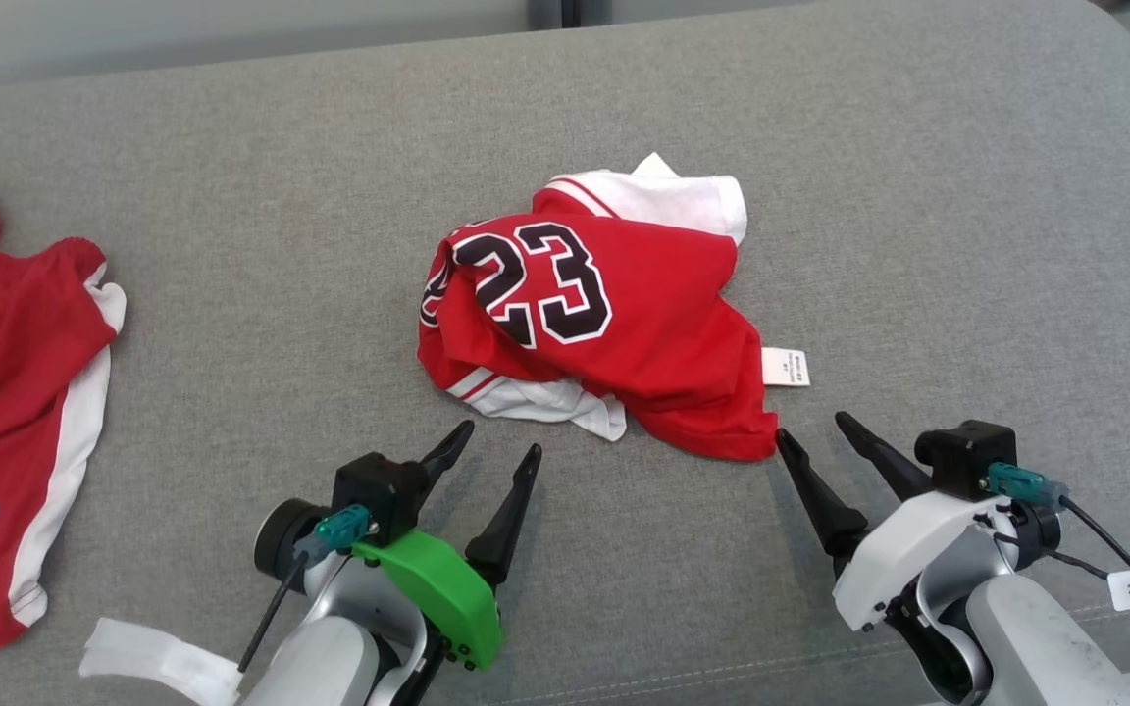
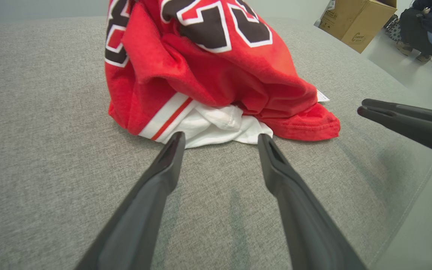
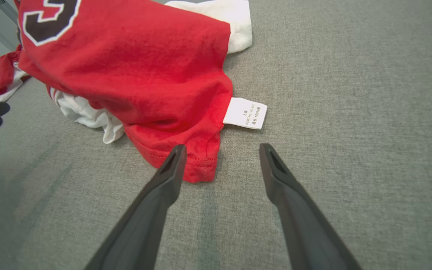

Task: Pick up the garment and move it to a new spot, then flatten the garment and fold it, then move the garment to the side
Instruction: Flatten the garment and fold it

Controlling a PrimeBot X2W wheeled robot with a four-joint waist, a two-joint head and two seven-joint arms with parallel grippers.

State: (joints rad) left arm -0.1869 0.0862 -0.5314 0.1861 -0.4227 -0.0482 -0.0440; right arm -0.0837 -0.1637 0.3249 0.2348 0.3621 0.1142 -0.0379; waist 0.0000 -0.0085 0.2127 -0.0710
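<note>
- Step in hand, by judgement: the first pick-up, not yet begun; nothing lifted, nothing flattened.
- The red garment (image 1: 604,324), number 23 uppermost, heaped and creased near the middle of the bench (image 1: 231,176), close in front of the robot.
- The left gripper (image 1: 500,438): wide apart, empty, aimed at the white hem layer (image 2: 216,127) poking from under the red; tips just short of the cloth.
- The right gripper (image 1: 812,426): wide too, empty; one fingertip (image 3: 173,165) at or over the near red corner (image 3: 201,168), contact not certain.
- Best to come in low and pinch one layer per side, white hem on the left and red corner on the right, well apart, for a lift without more bunching.
- Worth closing on cloth proper, not on the white care label (image 1: 786,367) just beside the right gripper; probably too flimsy a hold.
- Lift high enough to let the folds drop out before setting down; soft knit, likely to sag and cling to the weave.
- The bench: grey woven cover, seam along the near edge, rounded far corner; grippy-looking, so dragging ill-advised.
- A second red-and-white garment (image 1: 16,392) flat at the far left of the bench, well apart; new spot better kept off it.
- Beyond the bench: pale floor (image 2: 399,71), a person (image 2: 426,26) crouched at the far right, a cardboard box (image 2: 354,22) nearby.
</note>
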